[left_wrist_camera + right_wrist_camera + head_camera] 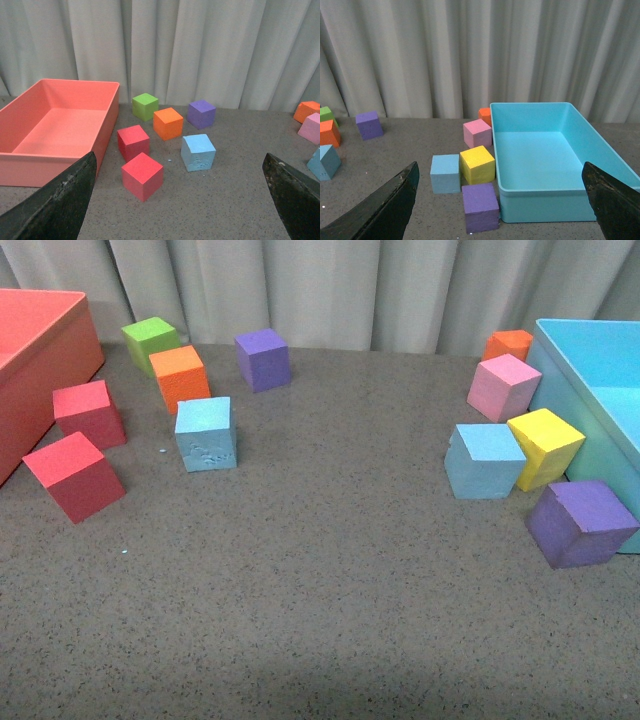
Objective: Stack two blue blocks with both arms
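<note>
Resting well apart on the desk [330, 580], the scuffed blue block [206, 433] sits left near the orange cube [180, 377], and the smooth blue block [483, 460] sits right, just beside the yellow cube [545, 447], with broad bare desk between them. The left gripper [179, 155] and right gripper [499, 163] are both spread wide, holding nothing.

no readable text, labels, numbers or signs anywhere

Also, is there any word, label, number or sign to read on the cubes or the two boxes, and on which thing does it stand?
There are none. The scuffed blue block, the smooth blue block, the red box and the cyan box show plain faces without print, and so do the other cubes.
</note>
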